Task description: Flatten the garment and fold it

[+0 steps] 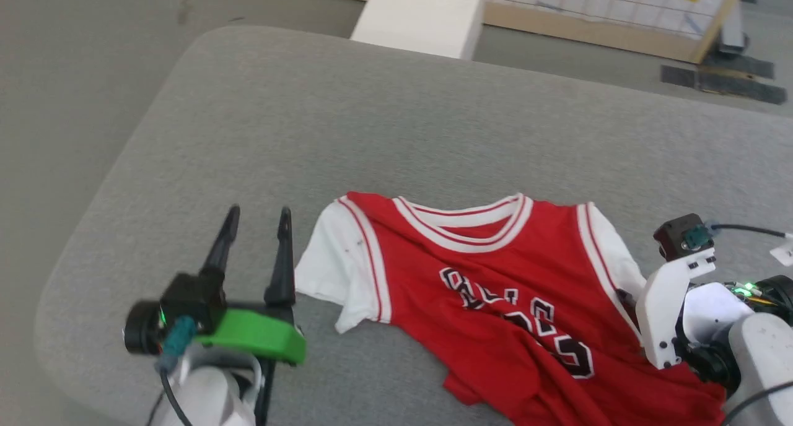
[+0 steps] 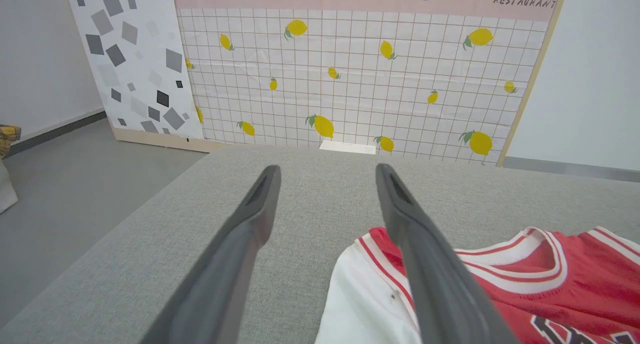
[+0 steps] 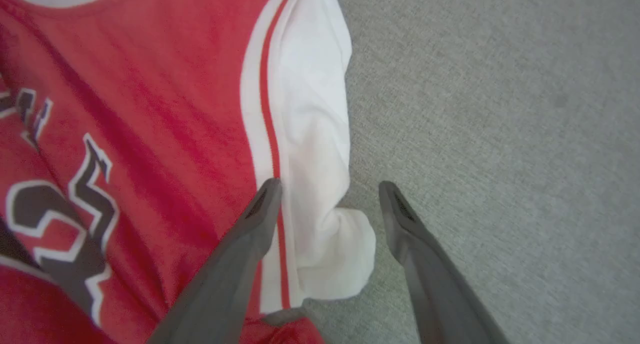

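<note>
The garment [image 1: 495, 277], a red jersey with white short sleeves and black white-outlined lettering, lies front up on the grey padded surface [image 1: 384, 116], collar toward the far side. Its lower part is bunched and creased toward the near right. My left gripper [image 1: 259, 214] stands open just left of the left sleeve [image 1: 331, 259], with nothing between its fingers. The left wrist view has that gripper [image 2: 327, 169] over bare padding, the sleeve [image 2: 365, 299] beside its right finger. My right gripper [image 3: 330, 186] is open above the curled right sleeve [image 3: 320, 174], holding nothing.
A white block [image 1: 421, 11] stands past the far edge of the padded surface. Behind it is a lemon-patterned grid panel [image 2: 350, 74]. Grey floor [image 1: 68, 91] lies to the left of the surface's rounded corner. Black floor plates [image 1: 718, 79] sit at the far right.
</note>
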### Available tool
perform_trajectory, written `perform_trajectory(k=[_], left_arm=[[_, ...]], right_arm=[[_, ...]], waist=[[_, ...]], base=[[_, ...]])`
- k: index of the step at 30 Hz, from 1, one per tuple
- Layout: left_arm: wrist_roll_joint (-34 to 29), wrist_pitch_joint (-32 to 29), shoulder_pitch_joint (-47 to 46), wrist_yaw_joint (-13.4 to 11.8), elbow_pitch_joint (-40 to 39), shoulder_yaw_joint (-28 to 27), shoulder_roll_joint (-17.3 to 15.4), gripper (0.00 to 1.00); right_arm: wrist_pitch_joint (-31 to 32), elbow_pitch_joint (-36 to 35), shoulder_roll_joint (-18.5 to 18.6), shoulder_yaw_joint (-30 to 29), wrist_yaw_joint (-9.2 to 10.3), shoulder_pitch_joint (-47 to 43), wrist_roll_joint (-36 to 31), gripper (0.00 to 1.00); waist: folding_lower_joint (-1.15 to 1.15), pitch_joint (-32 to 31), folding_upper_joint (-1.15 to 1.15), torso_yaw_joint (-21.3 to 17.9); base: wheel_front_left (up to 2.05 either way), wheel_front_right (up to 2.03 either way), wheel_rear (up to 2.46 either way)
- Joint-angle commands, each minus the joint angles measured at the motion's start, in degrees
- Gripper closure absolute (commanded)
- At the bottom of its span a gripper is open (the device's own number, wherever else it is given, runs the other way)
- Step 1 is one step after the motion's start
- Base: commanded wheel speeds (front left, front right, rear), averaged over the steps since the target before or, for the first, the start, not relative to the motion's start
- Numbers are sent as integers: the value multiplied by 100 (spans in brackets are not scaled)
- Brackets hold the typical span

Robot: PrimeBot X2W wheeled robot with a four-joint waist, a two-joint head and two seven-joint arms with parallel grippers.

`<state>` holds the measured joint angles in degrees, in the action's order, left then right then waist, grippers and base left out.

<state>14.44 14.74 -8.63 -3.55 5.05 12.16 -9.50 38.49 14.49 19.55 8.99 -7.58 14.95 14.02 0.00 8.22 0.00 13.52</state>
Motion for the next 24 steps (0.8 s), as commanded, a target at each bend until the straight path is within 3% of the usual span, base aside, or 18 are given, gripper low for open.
perform_trajectory(k=[1,7,8,9,17,24], left_arm=[[-87,23,218,-6,-89,-12,71,0],[-153,25,587,86,-312,-109,284,0],[-167,25,612,105,-317,-115,305,0],[-175,25,635,129,-312,-124,329,0],[-237,25,749,272,-201,-271,391,0],[-246,26,767,393,-128,-329,444,0]], right_arm=[[71,188,17,44,9,159,-31,0],[72,942,26,252,9,370,-190,0],[48,1045,16,282,9,376,-188,31],[-26,1147,9,308,9,389,-187,100],[-804,1440,343,-25,9,513,-588,100],[-859,1122,827,-640,9,299,-958,100]], waist=[[0,-28,0,290],[0,33,0,516],[0,35,0,532],[0,35,0,544],[0,-179,0,270],[0,-306,0,-130]], base=[[0,0,0],[0,0,0],[0,0,0],[0,0,0],[0,0,0],[0,0,0]])
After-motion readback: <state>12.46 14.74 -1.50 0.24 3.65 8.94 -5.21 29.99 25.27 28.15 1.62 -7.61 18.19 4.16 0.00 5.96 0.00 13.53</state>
